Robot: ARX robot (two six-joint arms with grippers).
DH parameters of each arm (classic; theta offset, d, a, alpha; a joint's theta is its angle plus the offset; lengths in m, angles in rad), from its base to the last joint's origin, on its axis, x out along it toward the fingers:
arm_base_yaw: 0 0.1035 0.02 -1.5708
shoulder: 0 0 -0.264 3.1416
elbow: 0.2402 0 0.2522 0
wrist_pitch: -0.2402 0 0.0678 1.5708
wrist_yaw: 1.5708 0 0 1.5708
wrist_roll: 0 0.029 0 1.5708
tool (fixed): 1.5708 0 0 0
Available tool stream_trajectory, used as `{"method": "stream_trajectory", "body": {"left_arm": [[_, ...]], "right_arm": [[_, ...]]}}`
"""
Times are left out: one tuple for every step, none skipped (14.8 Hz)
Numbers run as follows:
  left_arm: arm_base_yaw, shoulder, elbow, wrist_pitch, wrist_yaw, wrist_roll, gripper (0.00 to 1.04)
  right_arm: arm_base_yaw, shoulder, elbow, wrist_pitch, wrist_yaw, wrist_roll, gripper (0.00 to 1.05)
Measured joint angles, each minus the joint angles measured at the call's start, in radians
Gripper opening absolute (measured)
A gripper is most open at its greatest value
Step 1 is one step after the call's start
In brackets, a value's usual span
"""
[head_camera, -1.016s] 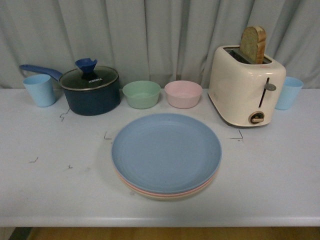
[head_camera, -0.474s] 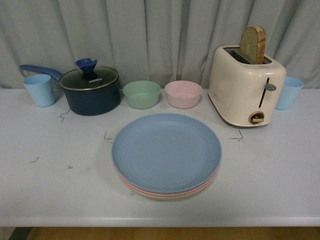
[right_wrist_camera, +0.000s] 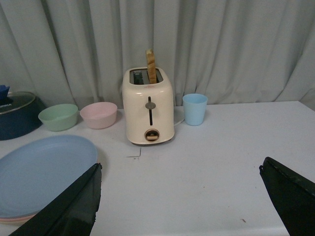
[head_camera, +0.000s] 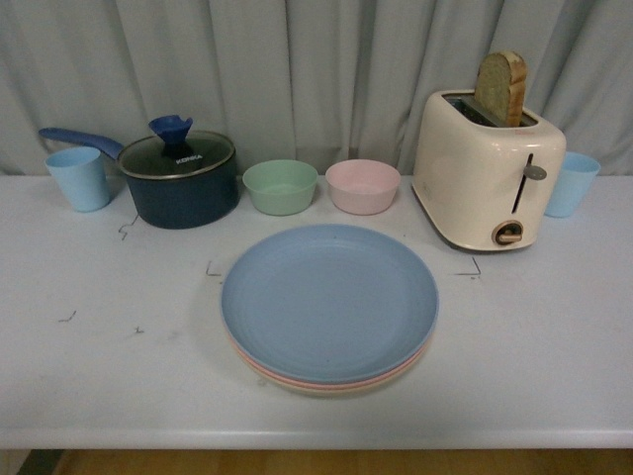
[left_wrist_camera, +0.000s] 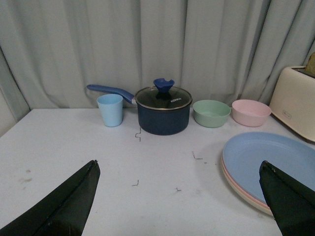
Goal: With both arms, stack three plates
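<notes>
The three plates sit in one stack at the middle of the table. The blue plate (head_camera: 329, 300) is on top, the pink plate (head_camera: 259, 369) shows as a thin rim under it, and the beige plate (head_camera: 336, 389) is at the bottom. The stack also shows in the left wrist view (left_wrist_camera: 271, 165) and the right wrist view (right_wrist_camera: 39, 172). Neither arm shows in the front view. My left gripper (left_wrist_camera: 179, 196) is open and empty over bare table left of the stack. My right gripper (right_wrist_camera: 179, 196) is open and empty over bare table right of the stack.
Along the back stand a light blue cup (head_camera: 78, 178), a dark blue pot with glass lid (head_camera: 180, 178), a green bowl (head_camera: 280, 186), a pink bowl (head_camera: 362, 185), a cream toaster with a bread slice (head_camera: 485, 168) and another blue cup (head_camera: 571, 183). Grey curtain behind.
</notes>
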Motion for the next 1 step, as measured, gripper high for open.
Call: {"method": "stream_trajectory", "body": {"left_arm": [[0.000,0.000,0.000,0.000,0.000,0.000,0.98]], "right_arm": [[0.000,0.000,0.000,0.000,0.000,0.000,0.98]]}}
